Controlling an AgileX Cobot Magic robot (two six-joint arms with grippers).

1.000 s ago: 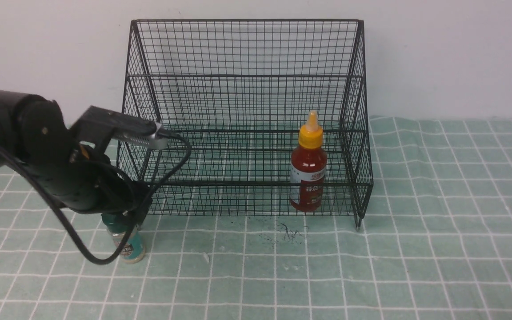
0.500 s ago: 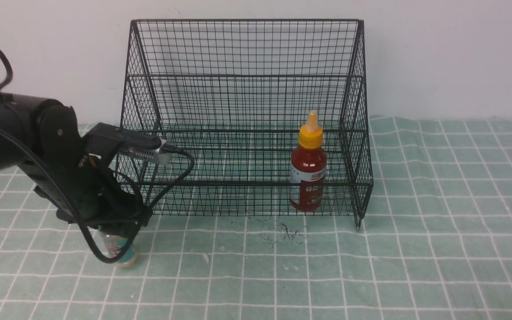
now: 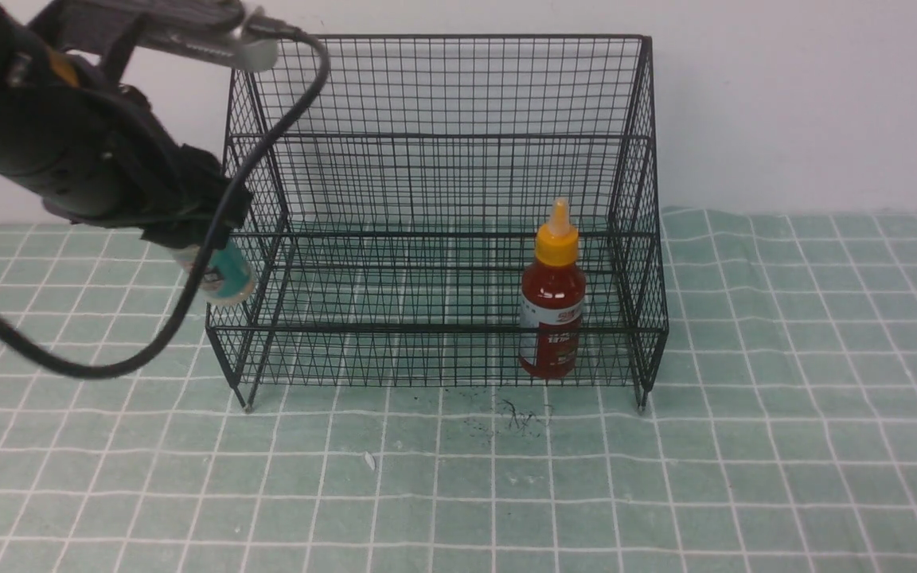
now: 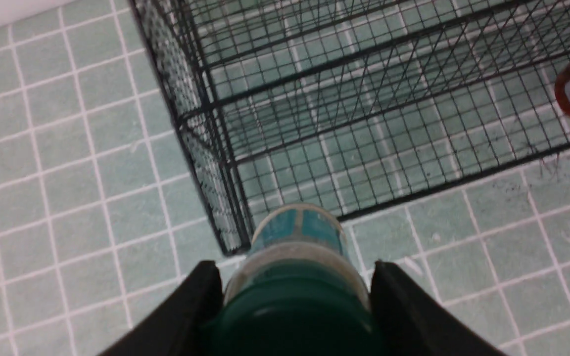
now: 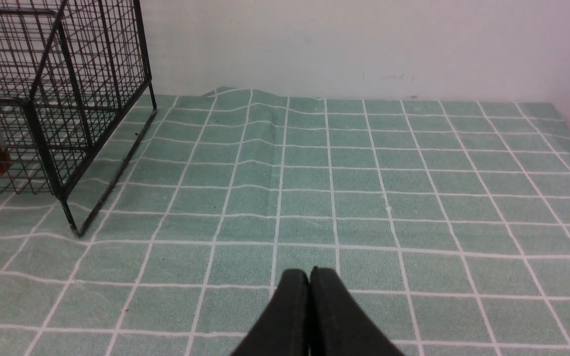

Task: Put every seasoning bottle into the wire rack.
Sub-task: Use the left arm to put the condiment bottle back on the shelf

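Note:
My left gripper [image 3: 197, 248] is shut on the shaker jar [image 3: 218, 276], a short clear jar with a dark green cap and teal label, and holds it in the air just outside the left front corner of the black wire rack [image 3: 442, 135]. In the left wrist view the jar [image 4: 296, 252] sits between the two black fingers [image 4: 198, 296], above the rack's corner [image 4: 215, 207]. The red sauce bottle [image 3: 552, 306] with its yellow nozzle cap stands upright on the rack's lowest shelf at the right. My right gripper [image 5: 309, 273] is shut and empty, low over the cloth right of the rack.
A green checked cloth [image 3: 745, 446] covers the table, wrinkled near the rack's right side. Dark specks and a small scrap [image 3: 518, 415] lie just in front of the rack. A white wall [image 3: 785, 95] stands behind. My left arm's cable [image 3: 148, 350] hangs in front of the rack's left side.
My left gripper has lifted the shaker jar off the cloth and raised it beside the rack's left front corner. The sauce bottle and right gripper have not moved.

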